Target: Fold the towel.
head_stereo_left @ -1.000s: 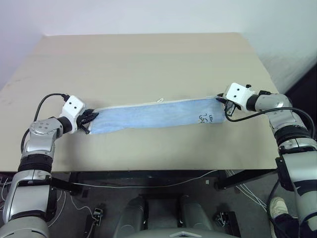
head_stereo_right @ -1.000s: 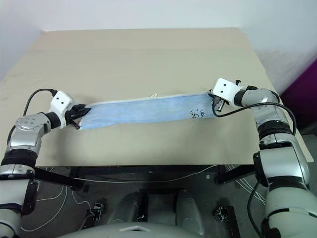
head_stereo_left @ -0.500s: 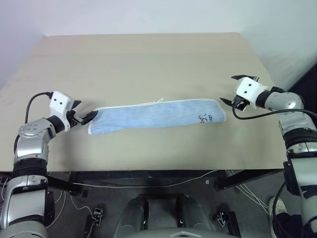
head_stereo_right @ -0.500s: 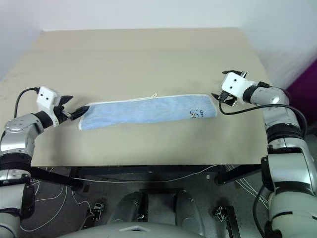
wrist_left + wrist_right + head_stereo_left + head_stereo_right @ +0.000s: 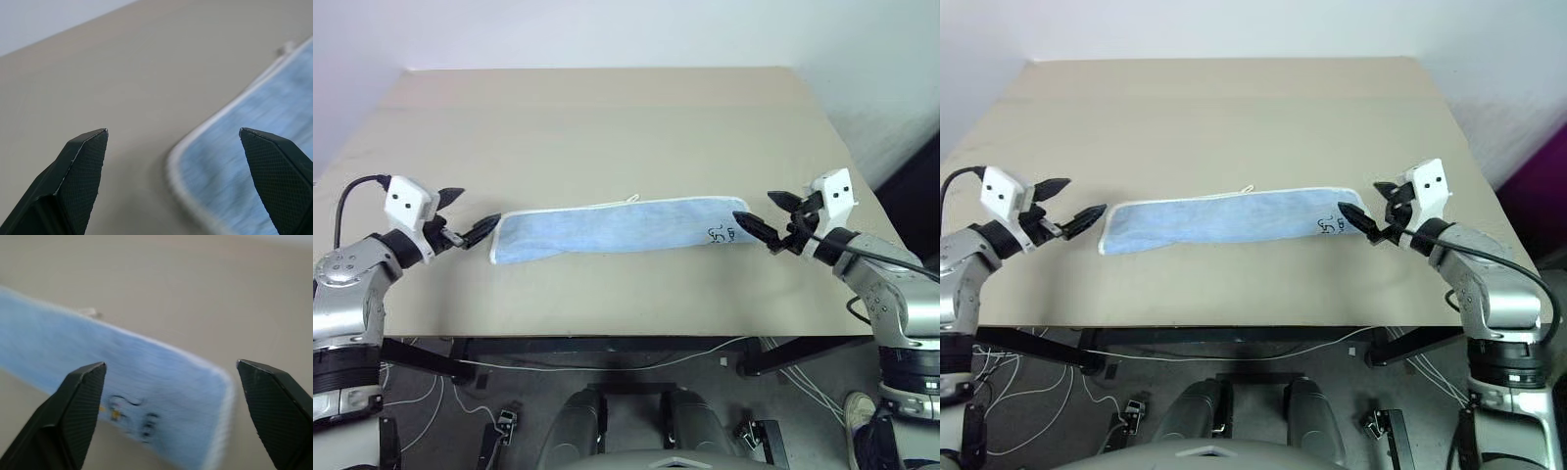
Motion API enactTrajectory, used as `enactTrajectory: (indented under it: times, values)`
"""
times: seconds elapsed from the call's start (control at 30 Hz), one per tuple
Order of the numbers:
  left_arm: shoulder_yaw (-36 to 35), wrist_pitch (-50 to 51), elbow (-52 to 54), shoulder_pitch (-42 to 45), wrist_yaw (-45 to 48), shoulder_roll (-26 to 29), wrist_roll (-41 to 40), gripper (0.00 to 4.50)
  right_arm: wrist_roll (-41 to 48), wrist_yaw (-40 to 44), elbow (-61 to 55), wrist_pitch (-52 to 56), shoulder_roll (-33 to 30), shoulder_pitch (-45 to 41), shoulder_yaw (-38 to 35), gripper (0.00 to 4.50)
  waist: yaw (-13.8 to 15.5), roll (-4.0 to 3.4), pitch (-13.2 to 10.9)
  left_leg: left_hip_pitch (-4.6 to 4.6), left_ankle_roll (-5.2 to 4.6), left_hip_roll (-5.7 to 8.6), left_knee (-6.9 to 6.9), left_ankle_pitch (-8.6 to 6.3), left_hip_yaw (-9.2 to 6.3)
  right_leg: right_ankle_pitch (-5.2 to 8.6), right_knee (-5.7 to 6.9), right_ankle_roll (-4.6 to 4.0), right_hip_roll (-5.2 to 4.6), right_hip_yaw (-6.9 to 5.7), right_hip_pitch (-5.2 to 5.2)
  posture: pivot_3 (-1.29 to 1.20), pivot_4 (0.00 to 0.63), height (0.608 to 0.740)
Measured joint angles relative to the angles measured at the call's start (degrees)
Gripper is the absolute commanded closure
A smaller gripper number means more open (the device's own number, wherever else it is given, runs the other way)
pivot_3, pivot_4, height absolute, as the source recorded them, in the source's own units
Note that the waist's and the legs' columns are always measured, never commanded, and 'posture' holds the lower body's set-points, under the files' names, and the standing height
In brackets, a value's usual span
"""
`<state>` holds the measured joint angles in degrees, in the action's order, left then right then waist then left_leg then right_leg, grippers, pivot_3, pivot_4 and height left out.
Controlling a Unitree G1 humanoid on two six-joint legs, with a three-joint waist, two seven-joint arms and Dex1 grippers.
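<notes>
Towel: the towel (image 5: 622, 226) lies flat as a long narrow strip across the table (image 5: 607, 117), folded lengthwise
My left gripper (image 5: 468, 214): spread wide, empty, just off the towel's left end
My right gripper (image 5: 766, 217): spread wide, empty, at the towel's right end by the dark mark (image 5: 719, 234)

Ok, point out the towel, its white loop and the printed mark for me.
towel (image 5: 607, 229): left eye view, middle of the blue cloth.
white loop (image 5: 631, 198): left eye view, on the far edge.
printed mark (image 5: 720, 234): left eye view, near the right end.
</notes>
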<state>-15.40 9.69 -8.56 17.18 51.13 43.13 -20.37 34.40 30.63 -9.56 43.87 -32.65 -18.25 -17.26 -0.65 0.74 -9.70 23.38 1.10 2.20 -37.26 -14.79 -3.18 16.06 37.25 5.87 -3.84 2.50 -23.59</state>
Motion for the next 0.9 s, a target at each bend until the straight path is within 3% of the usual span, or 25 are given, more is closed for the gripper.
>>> enactTrajectory:
  times: [0.13, 0.37, 0.63, 0.9]
  values:
    - [5.0, 1.7, 6.4, -1.3, 3.6, -0.9, -1.0, 0.00, 12.1, -11.8, -1.0, 16.6, 8.8, 0.8, -6.7, 0.04, 0.0, -0.03, 0.0, 0.02, 0.00, 0.03, 0.03, 0.00, 0.03, 0.00, 0.00, 0.00, -0.03, 0.01, -0.05, 0.00, 0.150, 0.740]
    - [8.1, 4.6, 10.1, -1.3, 5.8, -3.0, -2.8, 0.00, 31.3, -31.7, -2.1, 29.6, 18.0, 1.0, -18.7, 0.04, -0.2, -0.05, 0.0, 0.01, 0.00, 0.02, 0.07, 0.00, 0.05, 0.00, 0.01, 0.00, 0.02, 0.02, -0.05, 0.00, 0.150, 0.740]
    - [10.1, 5.1, 11.4, -2.3, 6.2, -4.9, -2.9, 0.00, 46.3, -55.0, 0.3, 25.5, 23.7, 0.0, -20.1, 0.04, -0.3, -0.06, 0.0, 0.00, -0.01, 0.02, 0.06, 0.00, 0.10, 0.00, 0.01, 0.00, 0.14, -0.01, -0.06, 0.00, 0.150, 0.740]
    - [10.1, 5.8, 13.7, -3.7, 5.2, -5.7, -3.9, 0.00, 46.7, -58.6, 6.1, 16.2, 23.6, -2.6, -17.1, 0.04, -0.4, 0.11, 0.1, -0.42, -0.03, 0.02, 0.05, 0.00, 0.10, 0.00, -0.02, 0.00, 0.18, -0.04, 0.43, 0.00, 0.150, 0.740]
